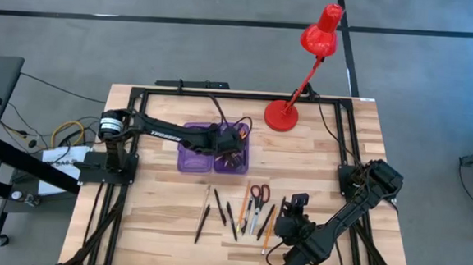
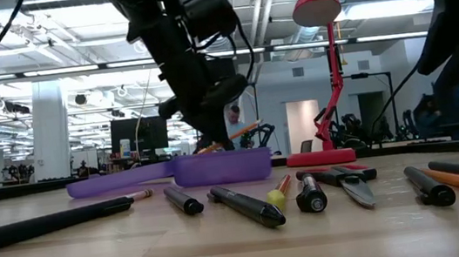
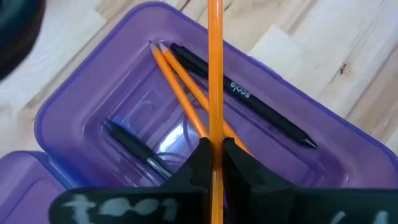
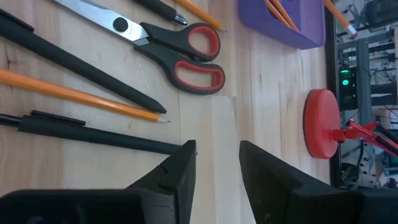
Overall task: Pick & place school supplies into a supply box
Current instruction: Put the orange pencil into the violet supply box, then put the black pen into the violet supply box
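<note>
Left gripper [image 3: 213, 152] sits over the translucent purple plastic pencil case [image 1: 212, 148] at mid-desk, fingers [image 3: 198, 163] pinching a thin orange pencil [image 3: 215, 68] above the half that already holds two orange pencils and two black pens. Remaining pens, pencils and the small red-handled scissors [image 1: 257, 196] lie in a row on the light wooden desk [image 1: 166, 202] nearer the front. Right gripper [image 4: 216, 163] waits low beside them, fingers spread, empty.

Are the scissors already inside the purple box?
No, the red-handled scissors lie on the table among the loose pens, in front of the purple box.
</note>
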### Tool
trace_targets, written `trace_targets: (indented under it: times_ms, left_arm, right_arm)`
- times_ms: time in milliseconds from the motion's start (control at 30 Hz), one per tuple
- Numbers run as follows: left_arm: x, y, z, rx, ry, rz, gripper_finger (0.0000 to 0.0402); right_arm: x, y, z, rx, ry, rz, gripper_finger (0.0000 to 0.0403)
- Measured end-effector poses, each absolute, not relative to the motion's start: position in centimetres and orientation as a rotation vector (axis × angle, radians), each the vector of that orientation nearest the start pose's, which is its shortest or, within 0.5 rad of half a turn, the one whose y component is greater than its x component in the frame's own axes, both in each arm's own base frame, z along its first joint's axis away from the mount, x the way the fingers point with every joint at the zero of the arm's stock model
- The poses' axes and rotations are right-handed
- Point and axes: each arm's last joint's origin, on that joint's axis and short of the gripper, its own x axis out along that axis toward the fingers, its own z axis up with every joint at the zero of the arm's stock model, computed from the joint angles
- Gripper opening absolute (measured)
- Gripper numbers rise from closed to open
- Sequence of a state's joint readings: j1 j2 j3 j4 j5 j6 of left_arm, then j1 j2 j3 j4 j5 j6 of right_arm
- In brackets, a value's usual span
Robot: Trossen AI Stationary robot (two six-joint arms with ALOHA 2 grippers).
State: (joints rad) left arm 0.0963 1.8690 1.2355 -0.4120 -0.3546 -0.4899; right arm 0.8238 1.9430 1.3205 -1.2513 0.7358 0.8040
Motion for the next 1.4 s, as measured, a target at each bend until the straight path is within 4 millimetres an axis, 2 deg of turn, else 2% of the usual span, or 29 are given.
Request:
trace_targets:
  times_ms: [100, 367, 533, 733, 800, 967, 1167, 1300, 1400]
  left_arm:
    - [37.5, 4.6, 17.6, -0.303, 0.923, 0.651, 0.0009]
    - [37.1, 4.3, 17.4, -0.281, 0.974, 0.650, 0.0071]
    - [36.9, 4.1, 17.3, -0.260, 1.002, 0.642, 0.0093]
    - [36.8, 2.5, 18.8, -0.170, 0.976, 0.570, 0.0099]
    - [36.5, 1.3, 19.7, -0.121, 0.972, 0.518, 0.0100]
    - [34.8, -3.2, 21.3, 0.045, 1.021, 0.425, 0.0100]
    - [31.3, -9.0, 23.2, 0.205, 1.012, 0.434, 0.0100]
    - [28.8, -13.1, 23.7, 0.252, 0.934, 0.460, 0.0100]
    - [26.8, -15.8, 23.7, 0.296, 0.851, 0.496, 0.0100]
  right_arm:
    - [23.5, 22.3, 17.0, -0.628, 1.169, -0.439, 0.0118]
    - [23.6, 22.2, 17.0, -0.625, 1.171, -0.442, 0.0118]
    - [23.6, 22.2, 17.0, -0.625, 1.172, -0.441, 0.0118]
    - [23.6, 22.2, 17.0, -0.625, 1.172, -0.441, 0.0118]
    - [23.6, 22.2, 17.0, -0.625, 1.173, -0.441, 0.0118]
    - [23.6, 22.2, 17.0, -0.631, 1.175, -0.436, 0.0118]
    - [23.8, 22.6, 16.8, -0.663, 1.214, -0.346, 0.0118]
    - [24.4, 22.5, 16.5, -0.582, 1.293, -0.272, 0.0118]
    - [25.2, 21.8, 16.5, -0.491, 1.307, -0.322, 0.0118]
